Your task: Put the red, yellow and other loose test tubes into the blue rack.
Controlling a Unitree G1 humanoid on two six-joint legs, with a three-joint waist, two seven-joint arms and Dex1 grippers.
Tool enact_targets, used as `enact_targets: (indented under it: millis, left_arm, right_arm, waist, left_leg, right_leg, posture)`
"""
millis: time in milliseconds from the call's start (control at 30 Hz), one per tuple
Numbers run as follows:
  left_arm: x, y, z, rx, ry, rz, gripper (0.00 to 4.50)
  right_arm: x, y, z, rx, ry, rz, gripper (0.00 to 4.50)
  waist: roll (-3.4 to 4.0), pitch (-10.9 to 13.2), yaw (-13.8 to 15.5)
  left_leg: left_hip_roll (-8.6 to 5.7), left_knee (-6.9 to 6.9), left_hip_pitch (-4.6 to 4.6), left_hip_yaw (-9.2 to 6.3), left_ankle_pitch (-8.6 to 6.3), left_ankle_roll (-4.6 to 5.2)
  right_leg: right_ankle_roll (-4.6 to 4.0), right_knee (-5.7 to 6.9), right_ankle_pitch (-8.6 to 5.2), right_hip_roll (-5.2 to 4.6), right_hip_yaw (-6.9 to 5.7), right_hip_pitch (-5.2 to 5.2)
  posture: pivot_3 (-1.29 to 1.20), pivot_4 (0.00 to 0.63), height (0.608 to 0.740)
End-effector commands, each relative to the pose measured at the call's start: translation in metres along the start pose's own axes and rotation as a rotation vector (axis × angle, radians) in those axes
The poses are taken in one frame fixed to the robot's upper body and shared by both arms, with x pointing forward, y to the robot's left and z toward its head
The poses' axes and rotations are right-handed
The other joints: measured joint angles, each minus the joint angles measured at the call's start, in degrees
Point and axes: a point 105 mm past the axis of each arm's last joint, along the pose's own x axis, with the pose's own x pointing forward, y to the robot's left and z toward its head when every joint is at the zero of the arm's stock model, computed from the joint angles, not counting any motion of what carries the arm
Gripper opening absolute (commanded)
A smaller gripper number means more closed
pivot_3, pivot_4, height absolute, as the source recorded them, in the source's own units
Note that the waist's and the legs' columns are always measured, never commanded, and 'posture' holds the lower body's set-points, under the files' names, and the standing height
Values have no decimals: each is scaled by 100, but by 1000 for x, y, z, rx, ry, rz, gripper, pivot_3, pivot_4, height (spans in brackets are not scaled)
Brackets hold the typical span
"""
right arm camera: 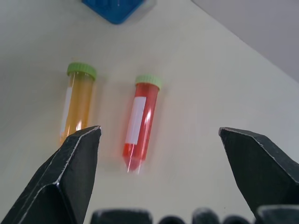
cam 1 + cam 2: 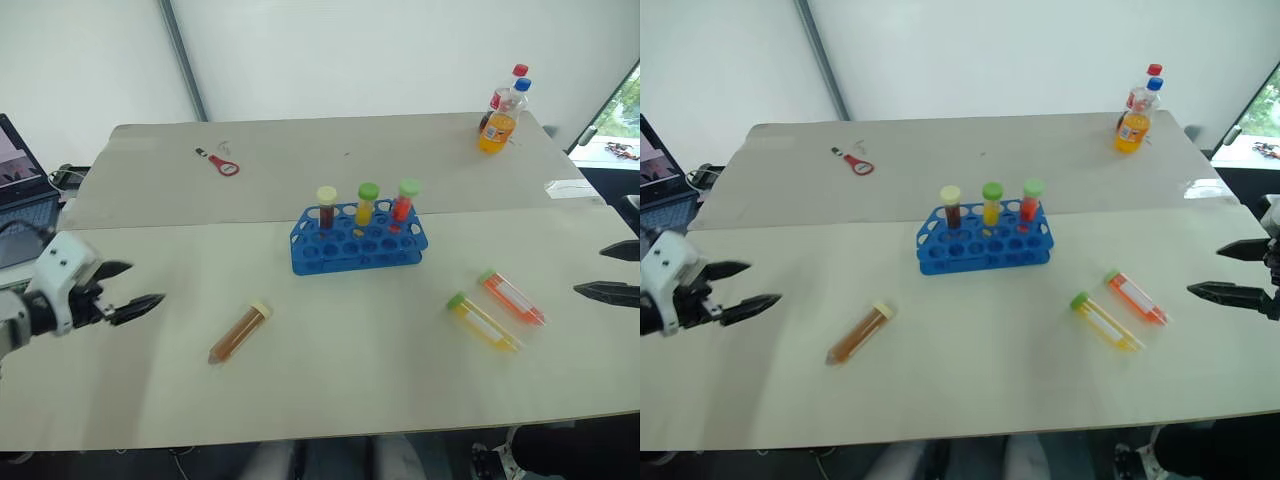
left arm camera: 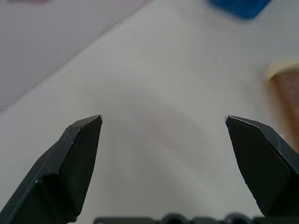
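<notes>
Nearest me on the table [image 2: 330, 400] is the brown tube [image 2: 240, 333], lying flat with its cream cap toward the rack [image 2: 358, 240] and its tip toward my left side. My left gripper [image 2: 133, 290] hangs just beside it, jaws spread wide and empty. My right gripper [image 2: 1230, 270] is the same, wide open with nothing in it, off past the red tube [image 1: 141, 120] and yellow tube [image 1: 78, 101], which lie side by side, close but apart, green caps toward the rack. That rack already holds three capped tubes upright in its back row.

What worries me: these tubes are round and lie flat, so a finger landing off-centre would likely roll one away. With the red and yellow so close, closing on one could nudge or pinch the other. Each tube must also be turned upright before it goes in; a shallow grip near the cap might let it swing. Coming down, I could knock the three standing tubes or shove the light rack across the table.
</notes>
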Motion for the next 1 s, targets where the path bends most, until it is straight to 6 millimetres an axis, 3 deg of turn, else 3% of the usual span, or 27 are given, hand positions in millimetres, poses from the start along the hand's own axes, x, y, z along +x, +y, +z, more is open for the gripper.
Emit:
enact_targets:
  millis: [33,100,167,400,667,967,1000]
  left_arm:
    - [22,-44,38,75,-93,-204,4500]
    - [36,-71,51,131,-132,-320,4500]
    - [48,-94,60,203,-154,-425,4500]
    - [78,-135,71,391,-219,-626,4500]
    - [97,-166,82,439,-298,-760,4500]
    - [110,-174,89,466,-348,-746,4500]
    - [110,-175,89,465,-352,-745,4500]
  right_arm:
    - [6,6,24,-24,-58,2,4470]
    - [14,13,32,-25,-54,20,4470]
    - [24,15,24,-21,44,9,4470]
    - [58,12,2,72,223,-28,4470]
    - [96,-6,-21,125,335,-50,4470]
    - [126,-20,-30,147,398,-13,4470]
    - [128,-21,-31,157,404,-2,4226]
  waist:
    - [3,-2,-11]
    - [5,-3,-32]
    - [5,-3,-47]
    - [5,-3,-44]
    - [3,-2,-41]
    - [3,-2,-52]
    - [3,-2,-52]
  left_leg:
    - [0,4,1,0,-2,-4]
    - [-1,14,0,2,-4,-8]
    - [-1,15,0,3,-3,-10]
    - [-2,23,-8,12,-2,-11]
    - [-5,35,-12,19,6,-22]
    - [-5,36,-13,22,10,-28]
    - [-6,36,-13,22,10,-28]
  right_leg:
    - [0,3,0,0,1,1]
    - [0,6,0,0,3,2]
    - [0,7,0,1,4,2]
    - [0,4,1,3,8,-1]
    - [4,2,3,3,8,0]
    - [4,1,3,4,9,-4]
    - [5,2,3,4,10,-4]
  posture:
    - [0,150,740]
    - [0,150,740]
    - [0,150,740]
    - [0,150,740]
    - [0,150,740]
    - [0,150,740]
    - [0,150,740]
